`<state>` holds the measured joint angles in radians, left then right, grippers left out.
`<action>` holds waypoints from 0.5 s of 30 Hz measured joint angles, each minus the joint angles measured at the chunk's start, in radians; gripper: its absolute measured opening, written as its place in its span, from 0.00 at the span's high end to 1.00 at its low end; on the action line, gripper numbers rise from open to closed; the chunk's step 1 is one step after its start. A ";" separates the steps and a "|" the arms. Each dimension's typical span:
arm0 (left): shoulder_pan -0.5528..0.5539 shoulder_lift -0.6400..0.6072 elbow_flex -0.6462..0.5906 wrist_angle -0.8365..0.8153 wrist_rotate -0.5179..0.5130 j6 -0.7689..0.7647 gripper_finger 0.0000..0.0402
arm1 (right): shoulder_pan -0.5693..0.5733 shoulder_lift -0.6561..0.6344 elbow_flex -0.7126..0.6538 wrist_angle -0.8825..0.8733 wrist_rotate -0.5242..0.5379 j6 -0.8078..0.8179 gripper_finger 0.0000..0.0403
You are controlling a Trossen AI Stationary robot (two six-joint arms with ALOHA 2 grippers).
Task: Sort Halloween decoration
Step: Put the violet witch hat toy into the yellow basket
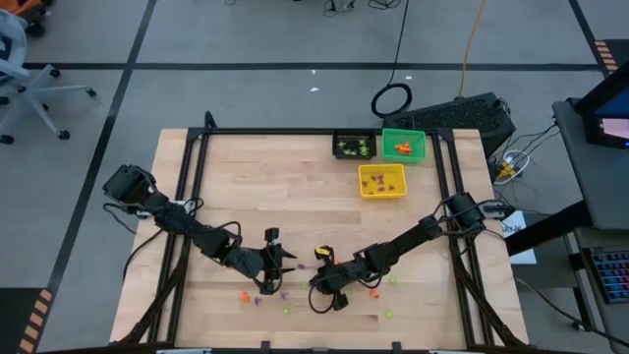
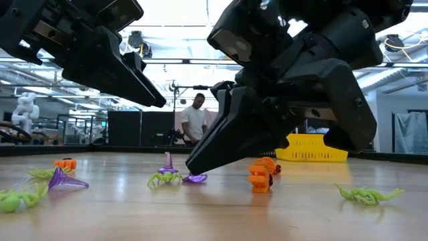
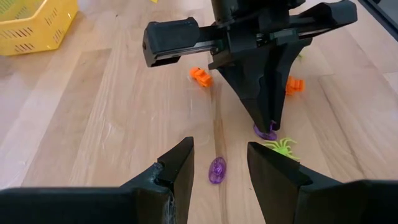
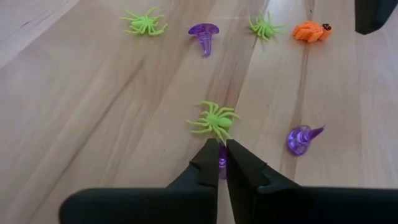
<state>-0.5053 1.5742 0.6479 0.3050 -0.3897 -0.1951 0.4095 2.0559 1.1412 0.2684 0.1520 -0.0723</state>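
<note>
We see the right gripper (image 4: 222, 163) down on the surface, its jaws pressed together on a small purple trinket (image 4: 222, 164) just beside a green spider (image 4: 214, 121). The left gripper (image 3: 219, 163) hovers with jaws spread above another purple trinket (image 3: 216, 170).

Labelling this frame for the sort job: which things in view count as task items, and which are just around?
Task items:
- purple trinket pinched by right gripper
- green spiders
- orange trinkets
- purple witch hat
- left gripper, open above a purple piece

Just around:
- yellow bin, green bin, black bin
- cable loop
- office chair
- person in the background
</note>
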 joint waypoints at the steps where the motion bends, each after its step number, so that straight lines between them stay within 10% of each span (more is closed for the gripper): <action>1: 0.000 0.000 0.000 0.000 0.000 0.000 0.62 | 0.000 0.000 0.000 0.000 0.000 0.000 1.00; 15: 0.000 0.000 0.000 -0.001 0.000 -0.002 0.62 | 0.031 -0.201 -0.001 -0.198 -0.001 0.032 1.00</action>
<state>-0.5053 1.5742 0.6479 0.3044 -0.3897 -0.1967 0.4404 1.8548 1.1400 0.0706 0.1515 -0.0399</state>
